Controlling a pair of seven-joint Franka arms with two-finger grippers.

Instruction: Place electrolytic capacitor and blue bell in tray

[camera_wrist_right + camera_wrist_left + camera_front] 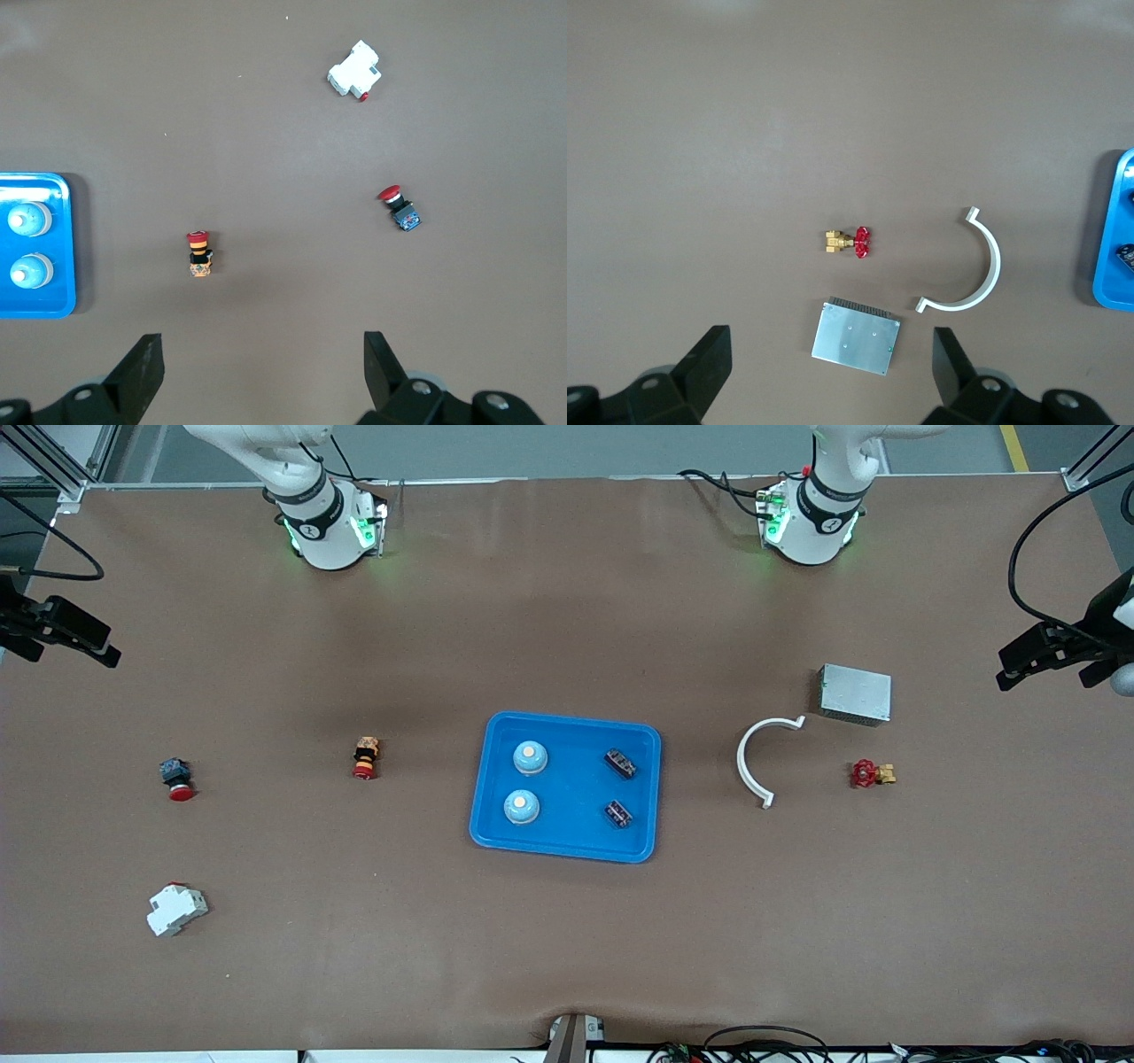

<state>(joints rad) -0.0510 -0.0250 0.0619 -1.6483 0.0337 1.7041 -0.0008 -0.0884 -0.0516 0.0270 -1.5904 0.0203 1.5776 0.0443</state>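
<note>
both blue bells [530, 757] and both capacitors [620, 763] sit in the tray [567, 850]. bells: smooth, rounded domes, likely slippery; grip low at base. capacitors: small, light, stiff; pinch across body. left gripper [833, 376] and right gripper [264, 372] spread wide, empty, parked at table ends.

Robotics lab; paper-covered table [567, 957]

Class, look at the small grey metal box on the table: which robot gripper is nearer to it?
Left. The left gripper, open, hangs above the table near the grey metal box. The right gripper, open, waits at the right arm's end, with the blue tray between.
</note>
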